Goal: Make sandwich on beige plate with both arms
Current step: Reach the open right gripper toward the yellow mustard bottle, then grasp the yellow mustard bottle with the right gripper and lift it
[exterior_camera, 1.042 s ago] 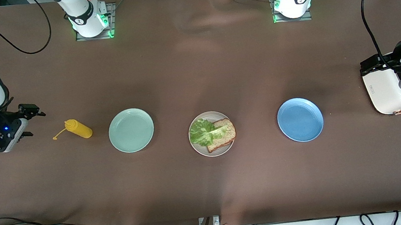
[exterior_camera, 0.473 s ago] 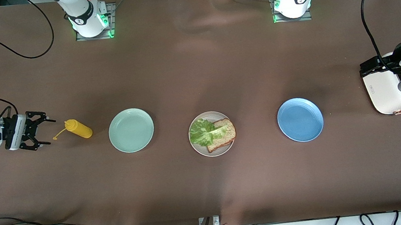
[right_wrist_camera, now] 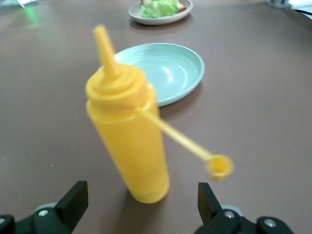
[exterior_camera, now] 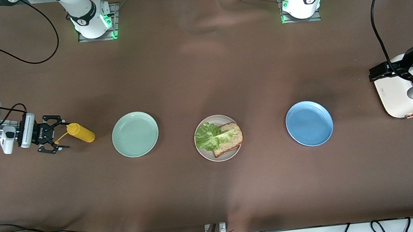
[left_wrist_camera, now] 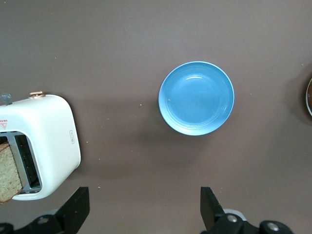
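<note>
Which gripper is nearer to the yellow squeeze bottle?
Right. The right gripper is open right beside the yellow squeeze bottle; the left gripper is over the white toaster, at the table's left-arm end.

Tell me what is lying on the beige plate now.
On the beige plate lies a brown bread slice, and a ruffled green lettuce leaf covers part of it. What lies under the bread cannot be seen.

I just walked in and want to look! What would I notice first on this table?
Probably the bright yellow squeeze bottle at the right arm's end of the table, with the right claw open right beside it. Next, the green lettuce on bread on the beige plate in the middle, between a mint green plate and a blue plate.
</note>
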You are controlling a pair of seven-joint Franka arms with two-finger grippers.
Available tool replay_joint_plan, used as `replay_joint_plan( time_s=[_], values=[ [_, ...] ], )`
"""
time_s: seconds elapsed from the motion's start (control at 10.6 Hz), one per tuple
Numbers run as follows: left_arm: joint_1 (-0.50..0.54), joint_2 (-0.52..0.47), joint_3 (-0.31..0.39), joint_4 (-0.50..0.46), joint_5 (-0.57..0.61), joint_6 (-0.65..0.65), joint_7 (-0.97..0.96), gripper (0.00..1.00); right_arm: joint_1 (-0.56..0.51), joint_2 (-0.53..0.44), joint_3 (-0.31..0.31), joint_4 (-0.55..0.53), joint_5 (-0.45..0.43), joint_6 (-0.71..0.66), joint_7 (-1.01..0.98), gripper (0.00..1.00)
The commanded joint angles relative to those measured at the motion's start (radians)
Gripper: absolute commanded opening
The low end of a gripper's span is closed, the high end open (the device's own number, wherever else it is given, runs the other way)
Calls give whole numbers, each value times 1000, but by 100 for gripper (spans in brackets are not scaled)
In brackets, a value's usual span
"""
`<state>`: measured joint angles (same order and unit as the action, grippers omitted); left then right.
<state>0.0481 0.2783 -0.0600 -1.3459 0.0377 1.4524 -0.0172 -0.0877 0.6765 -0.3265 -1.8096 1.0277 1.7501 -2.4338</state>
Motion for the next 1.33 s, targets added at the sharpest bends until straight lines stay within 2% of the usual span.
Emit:
replay_joint_plan(
  time_s=[0.0,0.38,0.47,0.57,0.85,0.95,1.04,1.23],
  values=[
    [-1,-4,2,-4,31,-4,-9,100,-21,18,14,-16,41,-47,-80,100],
    [7,10,3,-2,33,-4,-9,100,-20,20,49,-16,143,-58,-103,100],
    [9,10,3,-2,33,-4,-7,100,-20,20,52,-16,146,-82,-102,98],
    [9,10,3,-2,33,-4,-7,100,-20,20,52,-16,147,-83,-102,90],
    [9,10,3,-2,33,-4,-7,100,-20,20,52,-16,152,-84,-77,25],
    [9,10,3,-2,33,-4,-6,100,-20,20,52,-17,153,-84,-42,10],
    [9,10,3,-2,33,-4,-6,100,-20,21,50,-17,153,-84,-4,0],
    [9,10,2,-2,31,-3,-6,100,-15,15,49,-10,144,-66,83,0]
  ],
)
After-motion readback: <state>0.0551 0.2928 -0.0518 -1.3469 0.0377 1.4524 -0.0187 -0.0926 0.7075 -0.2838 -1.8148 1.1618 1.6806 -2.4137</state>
